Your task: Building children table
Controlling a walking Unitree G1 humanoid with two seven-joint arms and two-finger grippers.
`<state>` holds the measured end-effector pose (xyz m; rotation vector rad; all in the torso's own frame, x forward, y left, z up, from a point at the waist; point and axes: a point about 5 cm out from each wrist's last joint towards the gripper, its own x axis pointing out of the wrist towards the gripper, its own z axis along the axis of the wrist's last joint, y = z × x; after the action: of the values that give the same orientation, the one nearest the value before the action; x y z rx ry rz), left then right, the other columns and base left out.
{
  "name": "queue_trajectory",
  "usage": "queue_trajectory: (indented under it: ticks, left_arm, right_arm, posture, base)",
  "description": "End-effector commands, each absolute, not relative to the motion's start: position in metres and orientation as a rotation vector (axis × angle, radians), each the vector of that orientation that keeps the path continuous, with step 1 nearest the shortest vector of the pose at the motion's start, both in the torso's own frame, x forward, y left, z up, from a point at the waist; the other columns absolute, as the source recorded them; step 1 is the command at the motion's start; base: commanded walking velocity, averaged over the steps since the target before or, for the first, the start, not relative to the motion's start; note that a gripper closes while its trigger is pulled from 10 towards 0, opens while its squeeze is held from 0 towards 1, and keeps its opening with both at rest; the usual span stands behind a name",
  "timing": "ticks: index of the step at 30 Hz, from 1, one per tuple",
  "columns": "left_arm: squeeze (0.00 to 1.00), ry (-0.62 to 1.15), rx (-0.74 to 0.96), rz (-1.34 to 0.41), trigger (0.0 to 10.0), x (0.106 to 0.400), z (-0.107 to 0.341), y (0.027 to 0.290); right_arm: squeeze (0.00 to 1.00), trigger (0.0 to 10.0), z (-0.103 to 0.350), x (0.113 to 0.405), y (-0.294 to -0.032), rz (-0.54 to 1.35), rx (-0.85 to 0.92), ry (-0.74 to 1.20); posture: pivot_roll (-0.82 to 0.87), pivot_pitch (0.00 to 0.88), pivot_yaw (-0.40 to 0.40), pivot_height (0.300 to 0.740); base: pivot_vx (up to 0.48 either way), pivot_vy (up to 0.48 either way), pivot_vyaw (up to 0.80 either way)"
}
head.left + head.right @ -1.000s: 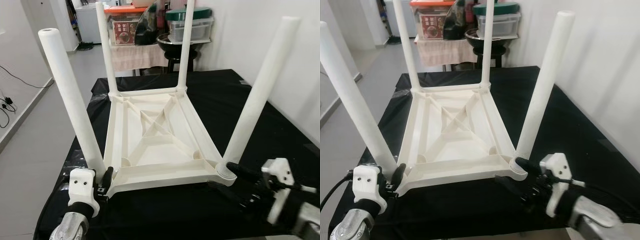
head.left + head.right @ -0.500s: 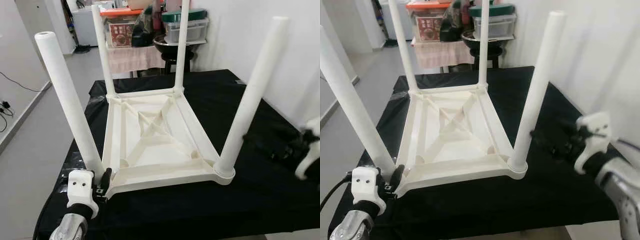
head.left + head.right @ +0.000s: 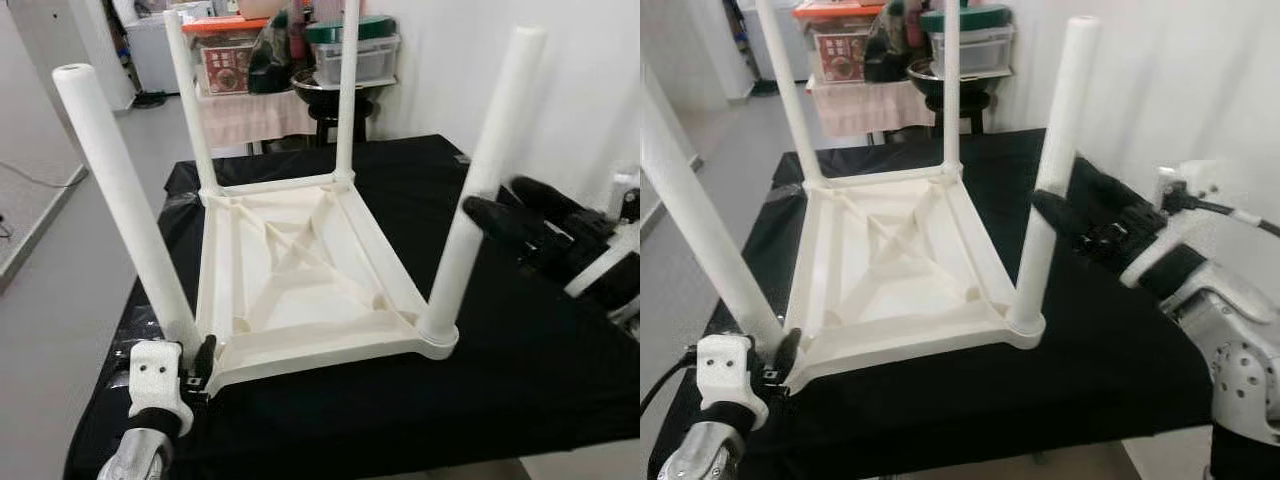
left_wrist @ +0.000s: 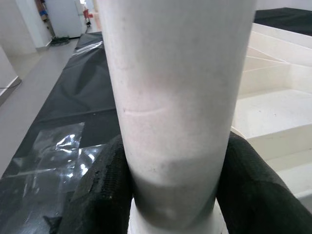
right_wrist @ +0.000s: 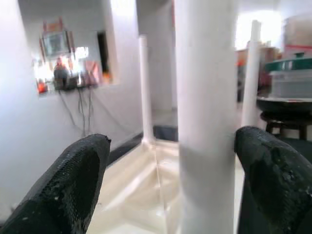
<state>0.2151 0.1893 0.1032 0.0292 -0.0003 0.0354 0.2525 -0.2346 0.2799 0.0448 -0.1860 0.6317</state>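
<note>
— While the white table [image 3: 300,270] is lying upside down on the black cloth [image 3: 520,360], where are its legs pointing?

— All four are standing straight up. The near left leg [image 3: 125,205] and the near right leg [image 3: 480,190] are rising from the corners closest to the robot, and the two far legs are standing at the far corners.

— What is the left gripper [image 4: 173,190] doing?

— It is sitting low at the near left corner, and its fingers [image 4: 105,190] are clamping the base of the near left leg, one pressing on each side.

— And the right gripper [image 5: 170,161]?

— It is reaching in from the right, about halfway up the near right leg. Its fingers [image 5: 73,180] are spread wide with the leg standing between them. One finger looks to be touching the leg, while the other is standing apart from it.

— What is sitting behind the table?

— A small side table [image 3: 265,105] draped in a pink cloth is carrying storage boxes [image 3: 355,50], beyond the far edge of the black cloth.
</note>
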Motion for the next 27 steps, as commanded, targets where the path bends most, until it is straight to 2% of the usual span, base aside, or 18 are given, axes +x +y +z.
queue_trajectory:
  ticks: [1,7,11,18,19,20,21,23,24,27]
  left_arm:
    - [0.0,0.007,0.044,0.044,0.0,0.215,0.101,0.19]
    - [0.0,0.006,0.043,0.043,0.0,0.214,0.102,0.19]
    - [0.0,0.008,0.046,0.038,0.0,0.214,0.102,0.19]
    - [0.0,0.009,0.049,0.044,0.0,0.212,0.101,0.19]
    - [0.0,0.013,0.05,0.05,4.2,0.211,0.101,0.191]
    - [0.0,0.015,0.052,0.054,4.2,0.211,0.101,0.191]
    - [0.0,0.018,0.053,0.058,8.3,0.21,0.1,0.192]
    - [0.0,0.018,0.053,0.058,8.3,0.21,0.1,0.192]
    - [0.0,0.022,0.055,0.065,10.0,0.21,0.1,0.193]
    - [0.0,0.024,0.059,0.074,10.0,0.21,0.1,0.195]
  right_arm:
    - [0.0,10.0,0.274,0.251,-0.232,0.675,0.054,-0.153]
    - [0.0,10.0,0.27,0.255,-0.235,0.631,0.086,-0.142]
    - [0.0,10.0,0.273,0.274,-0.225,0.544,0.103,-0.135]
    - [0.0,10.0,0.281,0.288,-0.227,0.466,0.127,-0.136]
    - [0.0,1.5,0.282,0.291,-0.23,0.441,0.14,-0.134]
    - [0.0,1.5,0.282,0.292,-0.233,0.426,0.147,-0.133]
    - [0.0,0.0,0.282,0.293,-0.236,0.406,0.148,-0.125]
    - [0.0,0.0,0.282,0.293,-0.236,0.406,0.148,-0.125]
    - [0.0,0.0,0.281,0.295,-0.24,0.378,0.155,-0.123]
    - [0.0,0.0,0.28,0.296,-0.244,0.346,0.163,-0.12]
  posture:
    - [-0.1,0.0,-0.022,0.74]
    - [-0.09,0.0,-0.014,0.74]
    - [-0.09,0.0,-0.014,0.74]
    - [-0.09,0.0,-0.02,0.74]
    - [-0.09,0.0,-0.019,0.74]
    - [-0.09,0.0,-0.019,0.74]
    - [-0.09,0.0,-0.019,0.74]
    - [-0.09,0.0,-0.019,0.74]
    - [-0.09,0.0,-0.021,0.74]
    - [-0.08,0.0,-0.022,0.74]
  base:
    - [0.0,0.0,0.0]
    - [0.0,0.0,0.0]
    - [0.0,0.0,0.0]
    - [0.0,0.0,0.0]
    - [0.0,0.0,0.0]
    - [0.0,0.0,0.0]
    - [0.0,0.0,0.0]
    - [0.0,0.0,0.0]
    - [0.0,0.0,0.0]
    - [0.0,0.0,0.0]
